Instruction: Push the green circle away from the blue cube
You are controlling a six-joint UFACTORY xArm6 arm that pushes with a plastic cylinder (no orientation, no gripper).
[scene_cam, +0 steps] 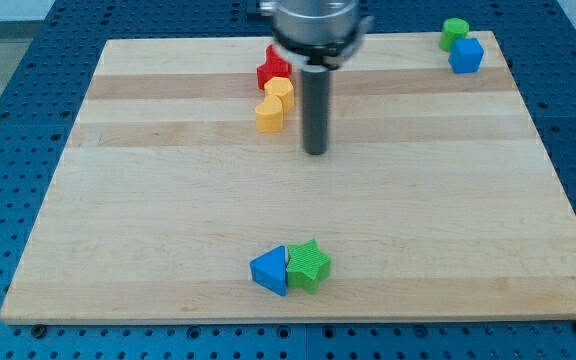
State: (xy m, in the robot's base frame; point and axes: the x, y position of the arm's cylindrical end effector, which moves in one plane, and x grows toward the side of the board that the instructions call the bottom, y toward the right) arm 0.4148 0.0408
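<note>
Pretty clearly a robotics lab bench I'm driving here, not anyone's home or kitchen. The wooden board (168, 200) sits on a blue metal table (8, 100) covered in a regular grid of holes, the kind of perforated mounting plate you bolt test rigs onto. It shows on the left, right and near sides of the board. On the board itself there are just small plastic toy-like blocks, like the blue cube (465, 55) in the far right corner. Far behind, a pale floor is just visible.
</note>
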